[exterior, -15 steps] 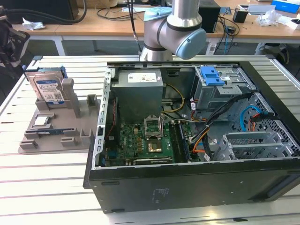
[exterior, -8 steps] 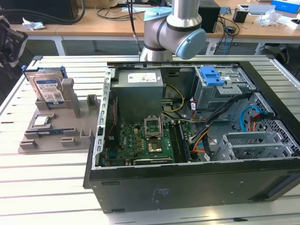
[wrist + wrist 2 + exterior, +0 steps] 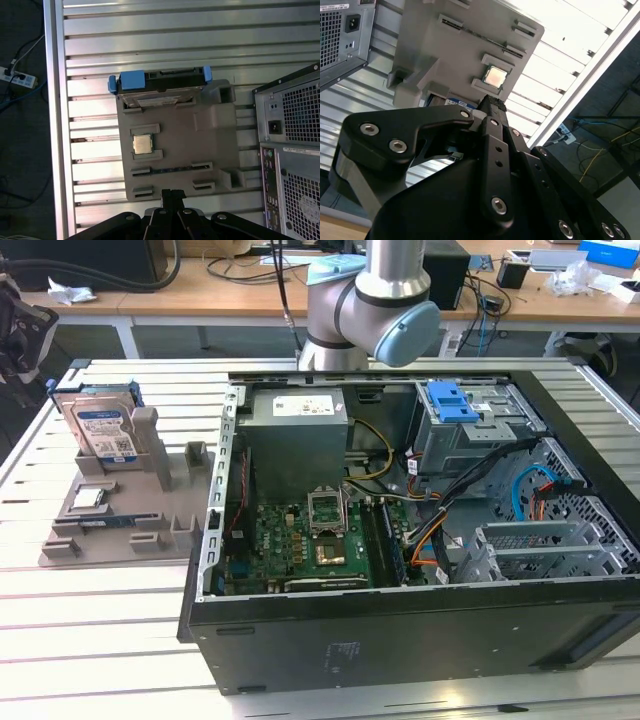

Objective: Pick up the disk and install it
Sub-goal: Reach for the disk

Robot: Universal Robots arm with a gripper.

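The disk (image 3: 100, 430) stands on edge in a grey holder (image 3: 170, 470) on the slatted table, at the exterior view's left. It is silver, with a white-and-blue label and a blue frame. The first wrist view looks down on its upper edge (image 3: 160, 80) with the blue frame tabs at both ends. My gripper (image 3: 22, 335) hangs above and beyond the holder, clear of the disk. Its fingers (image 3: 173, 192) are shut together with nothing between them. The black fingertips (image 3: 492, 102) point toward the holder.
A small square silver chip (image 3: 142, 144) lies in a pocket of the holder. The open computer case (image 3: 420, 630) sits at the exterior view's right, with a blue clip (image 3: 452, 400) on its drive cage. The case's rear panel (image 3: 295, 150) stands beside the holder.
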